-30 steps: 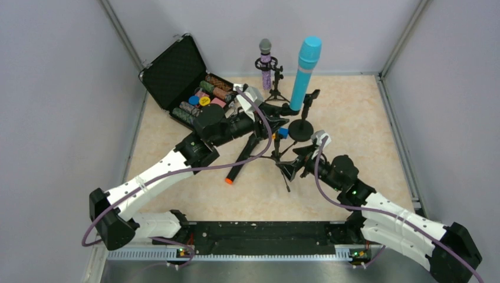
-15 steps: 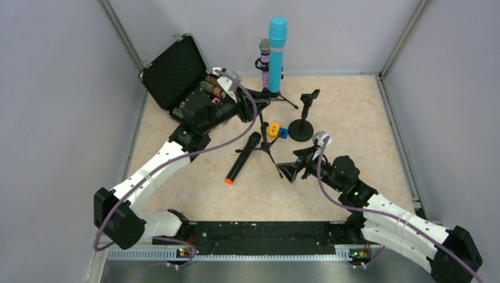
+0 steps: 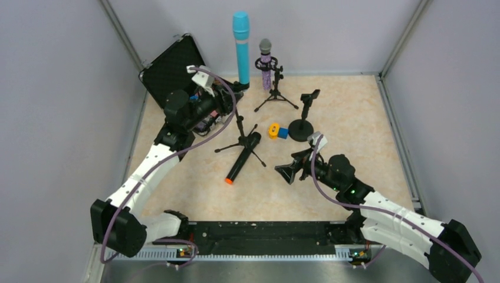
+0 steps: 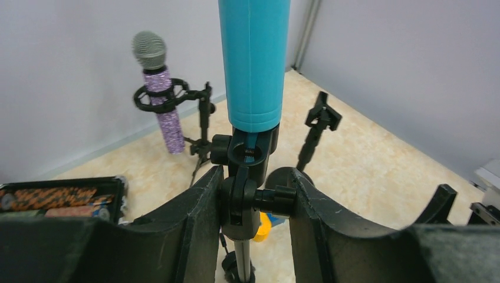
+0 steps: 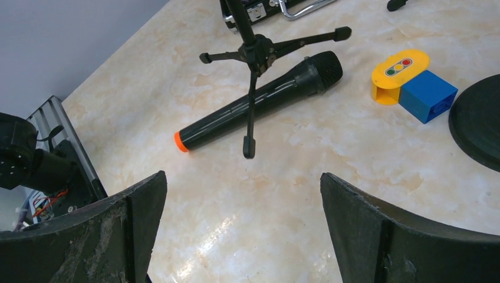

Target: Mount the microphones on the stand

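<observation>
The light-blue microphone (image 3: 241,47) stands upright in the clip of a black tripod stand (image 3: 240,137); it also shows in the left wrist view (image 4: 253,65). My left gripper (image 3: 229,94) is shut on that stand's clip joint (image 4: 255,197), just under the microphone. The glittery purple microphone (image 3: 266,62) with the silver grille sits in its own tripod at the back; it also shows in the left wrist view (image 4: 160,97). The black microphone with the orange end (image 3: 242,156) lies flat on the table, partly under the held tripod's legs (image 5: 259,100). My right gripper (image 3: 289,171) is open and empty, right of it.
An open black case (image 3: 174,73) with coloured chips stands at the back left, behind my left arm. A round-base stand (image 3: 303,121) with an empty clip stands right of centre. A yellow and blue toy block (image 3: 277,131) lies beside it. Grey walls close in three sides.
My left gripper has carried the tripod stand with the light-blue microphone to the left and back, from right of the purple microphone to left of it. The right arm has barely moved.
</observation>
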Motion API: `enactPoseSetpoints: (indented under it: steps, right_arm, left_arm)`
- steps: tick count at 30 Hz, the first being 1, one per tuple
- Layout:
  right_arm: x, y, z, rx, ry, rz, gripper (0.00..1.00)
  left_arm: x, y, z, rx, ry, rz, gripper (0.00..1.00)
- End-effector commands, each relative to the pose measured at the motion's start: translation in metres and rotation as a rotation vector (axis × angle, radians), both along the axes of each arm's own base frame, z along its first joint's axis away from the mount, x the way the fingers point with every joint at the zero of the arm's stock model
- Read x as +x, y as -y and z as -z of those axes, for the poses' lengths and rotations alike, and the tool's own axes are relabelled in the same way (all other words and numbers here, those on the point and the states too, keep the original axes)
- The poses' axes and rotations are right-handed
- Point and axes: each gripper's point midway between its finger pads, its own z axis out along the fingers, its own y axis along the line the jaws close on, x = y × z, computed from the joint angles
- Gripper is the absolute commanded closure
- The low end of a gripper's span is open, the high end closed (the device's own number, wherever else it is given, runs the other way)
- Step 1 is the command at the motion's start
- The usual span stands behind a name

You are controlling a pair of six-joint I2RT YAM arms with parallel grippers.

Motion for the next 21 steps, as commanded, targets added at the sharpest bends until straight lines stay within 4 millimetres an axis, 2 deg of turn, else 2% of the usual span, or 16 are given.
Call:
enactPoseSetpoints:
  steps: [1,9,21]
  right_arm:
    - [0.001,-0.004,-0.013,0.033,0.021,-0.009,0.01]
    - [0.002,-0.005,-0.007,0.015,0.011,-0.014,0.01]
    - [0.003,-0.010,0.000,0.010,-0.007,-0.028,0.01]
  left_arm:
    - [-0.011,-0.036,-0.061,-0.071,0.189,-0.114,1.00]
    - [-0.011,-0.077,-0.060,-0.022,0.197,-0.295,1.00]
    - [-0.031,-0.139,-0.060,-0.035,0.208,-0.591,1.00]
